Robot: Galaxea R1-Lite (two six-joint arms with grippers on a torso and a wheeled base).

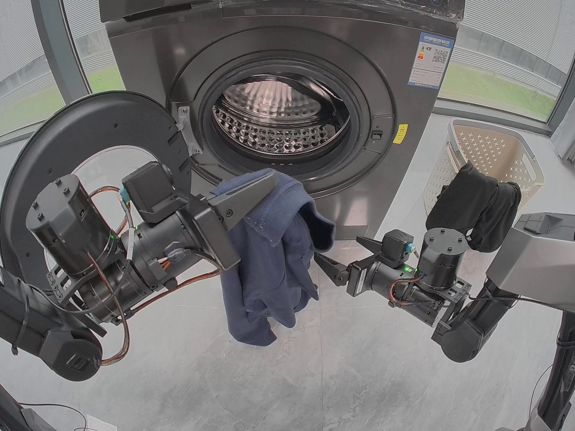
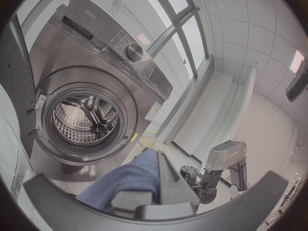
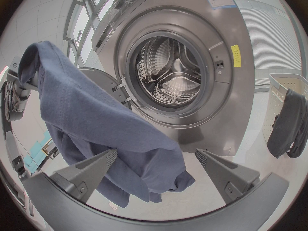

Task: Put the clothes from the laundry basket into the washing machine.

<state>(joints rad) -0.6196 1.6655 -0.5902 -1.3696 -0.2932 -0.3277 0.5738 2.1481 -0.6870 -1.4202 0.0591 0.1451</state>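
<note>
A blue garment hangs from my left gripper, which is shut on its top edge just below the open drum of the washing machine. The same blue garment lies against the left fingers in the left wrist view. My right gripper stands open to the right of the hanging cloth, with the blue garment in front of its spread fingers. A dark garment drapes over the rim of the beige laundry basket on the right.
The round machine door is swung open on the left, behind my left arm. The laundry basket stands on the pale tiled floor beside the machine. Windows run behind both.
</note>
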